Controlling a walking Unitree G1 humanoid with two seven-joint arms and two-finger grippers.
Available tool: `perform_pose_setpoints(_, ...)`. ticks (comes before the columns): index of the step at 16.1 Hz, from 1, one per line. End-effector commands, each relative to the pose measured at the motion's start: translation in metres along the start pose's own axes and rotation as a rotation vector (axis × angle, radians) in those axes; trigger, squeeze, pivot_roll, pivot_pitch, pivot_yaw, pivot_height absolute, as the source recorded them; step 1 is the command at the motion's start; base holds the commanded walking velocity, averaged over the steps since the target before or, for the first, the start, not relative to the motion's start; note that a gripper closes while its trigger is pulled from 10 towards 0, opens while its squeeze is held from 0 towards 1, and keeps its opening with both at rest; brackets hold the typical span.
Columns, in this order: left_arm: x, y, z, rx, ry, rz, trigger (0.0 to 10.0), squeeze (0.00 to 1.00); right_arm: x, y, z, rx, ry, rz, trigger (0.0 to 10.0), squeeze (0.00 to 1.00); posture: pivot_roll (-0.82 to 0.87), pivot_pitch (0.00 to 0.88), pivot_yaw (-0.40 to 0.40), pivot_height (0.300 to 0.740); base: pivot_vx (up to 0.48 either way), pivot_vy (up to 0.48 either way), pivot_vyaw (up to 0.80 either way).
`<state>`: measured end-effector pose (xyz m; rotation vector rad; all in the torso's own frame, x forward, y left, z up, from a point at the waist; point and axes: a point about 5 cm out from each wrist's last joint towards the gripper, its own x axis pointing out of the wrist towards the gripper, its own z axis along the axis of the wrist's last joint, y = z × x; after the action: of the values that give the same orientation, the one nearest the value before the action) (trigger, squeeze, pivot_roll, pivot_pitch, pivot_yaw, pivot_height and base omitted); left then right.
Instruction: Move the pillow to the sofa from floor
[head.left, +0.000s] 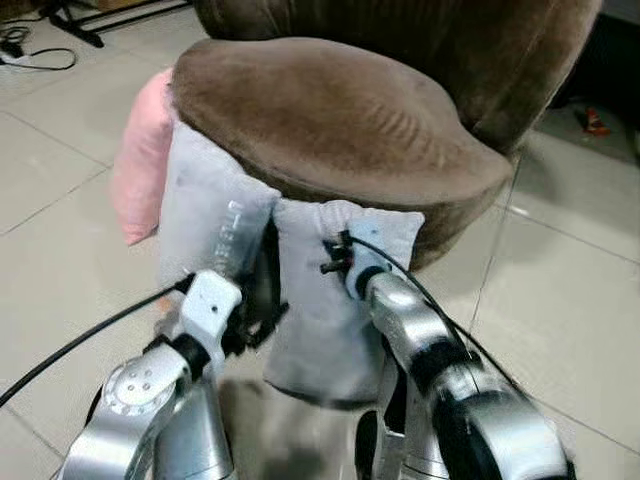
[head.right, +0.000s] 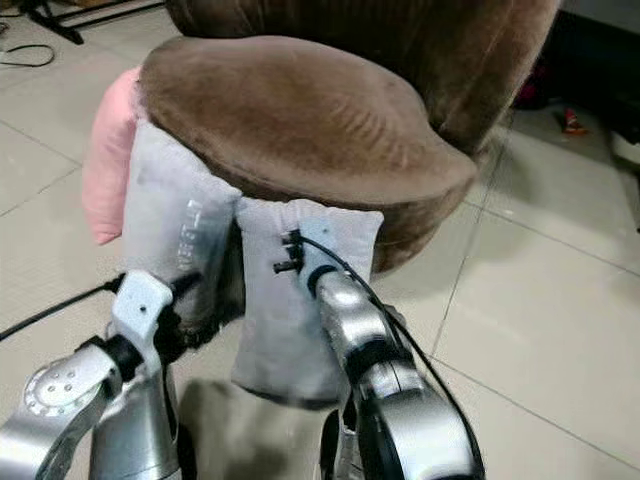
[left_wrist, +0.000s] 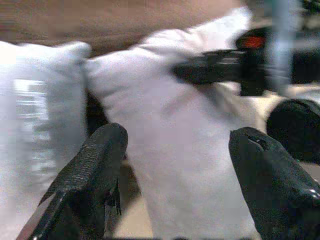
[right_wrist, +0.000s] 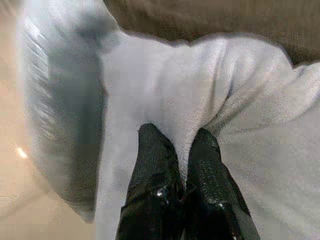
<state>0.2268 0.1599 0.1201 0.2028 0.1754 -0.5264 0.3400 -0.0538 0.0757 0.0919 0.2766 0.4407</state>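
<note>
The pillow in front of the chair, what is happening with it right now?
The right gripper is shut on a fold of the grey pillow, which stands against the front of the brown sofa. The left gripper is open beside it, fingers either side of the pillow's edge. A second grey pillow and a pink pillow lean there too. Nothing lies on the seat yet.

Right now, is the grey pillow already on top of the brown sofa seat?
No, the grey pillow hangs below the seat, pinched by the right gripper.
</note>
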Motion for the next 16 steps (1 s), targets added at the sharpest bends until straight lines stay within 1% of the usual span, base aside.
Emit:
perform_pose_setpoints(1, 0.003, 0.010, 0.002, 0.005, -0.019, 0.097, 10.0, 0.00, -0.018, -0.007, 0.046, 0.048, -0.245, 0.040, 0.0, 0.00, 0.05, 0.000, -0.035, 0.341, 0.000, 0.000, 0.00)
perform_pose_setpoints(2, 0.005, 0.013, 0.003, 0.002, -0.030, 0.131, 10.0, 0.00, -0.038, -0.015, 0.067, 0.078, -0.358, 0.042, 0.0, 0.00, 0.03, 0.000, -0.021, 0.341, 0.000, 0.000, 0.00)
perform_pose_setpoints(3, 0.006, 0.013, 0.004, 0.000, -0.033, 0.135, 10.0, 0.00, -0.045, -0.016, 0.075, 0.081, -0.394, 0.044, 0.0, 0.00, 0.03, 0.000, -0.021, 0.341, 0.000, 0.000, 0.00)
perform_pose_setpoints(5, 0.011, 0.013, 0.007, -0.003, -0.049, 0.139, 10.0, 0.00, -0.073, -0.023, 0.119, 0.094, -0.557, 0.086, 0.0, 0.00, 0.01, 0.000, 0.000, 0.341, 0.000, 0.000, 0.00)
perform_pose_setpoints(7, 0.013, 0.013, 0.008, -0.005, -0.057, 0.139, 10.0, 0.00, -0.092, -0.027, 0.152, 0.090, -0.673, 0.097, 0.0, 0.00, 0.00, 0.000, 0.003, 0.341, 0.000, 0.000, 0.00)
perform_pose_setpoints(8, 0.016, 0.012, 0.009, -0.004, -0.067, 0.142, 10.0, 0.00, -0.118, -0.030, 0.199, 0.124, -0.842, 0.069, 0.0, 0.00, -0.01, 0.000, 0.012, 0.341, 0.000, 0.000, 0.00)
perform_pose_setpoints(9, 0.017, 0.012, 0.011, -0.001, -0.076, 0.146, 10.0, 0.00, -0.136, -0.033, 0.229, 0.181, -0.960, 0.028, 0.0, 0.00, -0.01, 0.000, 0.011, 0.341, 0.000, 0.000, 0.00)
perform_pose_setpoints(10, 0.017, 0.013, 0.012, 0.001, -0.080, 0.152, 10.0, 0.00, -0.140, -0.035, 0.237, 0.202, -0.993, 0.008, 0.0, 0.00, -0.01, 0.000, 0.008, 0.341, 0.000, 0.000, 0.00)
perform_pose_setpoints(11, 0.016, 0.017, 0.013, 0.010, -0.089, 0.172, 10.0, 0.00, -0.139, -0.039, 0.235, 0.199, -0.995, -0.067, 2.2, 0.00, 0.00, 0.000, 0.005, 0.341, 0.000, 0.000, 0.00)
perform_pose_setpoints(12, 0.015, 0.019, 0.013, 0.014, -0.092, 0.178, 10.0, 0.00, -0.136, -0.040, 0.230, 0.192, -0.974, -0.100, 2.2, 0.00, 0.00, 0.000, 0.005, 0.341, 0.000, 0.000, 0.00)
perform_pose_setpoints(13, 0.014, 0.024, 0.020, 0.053, -0.117, 0.191, 10.0, 0.00, -0.116, -0.038, 0.193, 0.171, -0.797, -0.146, 10.0, 0.00, 0.01, 0.000, -0.004, 0.341, 0.000, 0.000, 0.00)
perform_pose_setpoints(14, 0.014, 0.025, 0.023, 0.069, -0.129, 0.194, 10.0, 0.00, -0.111, -0.035, 0.178, 0.164, -0.735, -0.146, 10.0, 0.00, 0.01, 0.000, -0.006, 0.341, 0.000, 0.000, 0.00)
perform_pose_setpoints(15, 0.015, 0.033, 0.036, 0.109, -0.176, 0.221, 10.0, 0.00, -0.094, -0.029, 0.120, 0.135, -0.507, -0.143, 10.0, 0.00, 0.02, 0.000, -0.014, 0.341, 0.000, 0.000, 0.00)
perform_pose_setpoints(16, 0.016, 0.035, 0.039, 0.112, -0.187, 0.231, 10.0, 0.00, -0.093, -0.028, 0.109, 0.142, -0.483, -0.146, 10.0, 0.00, 0.02, 0.000, -0.014, 0.341, 0.000, 0.000, 0.00)
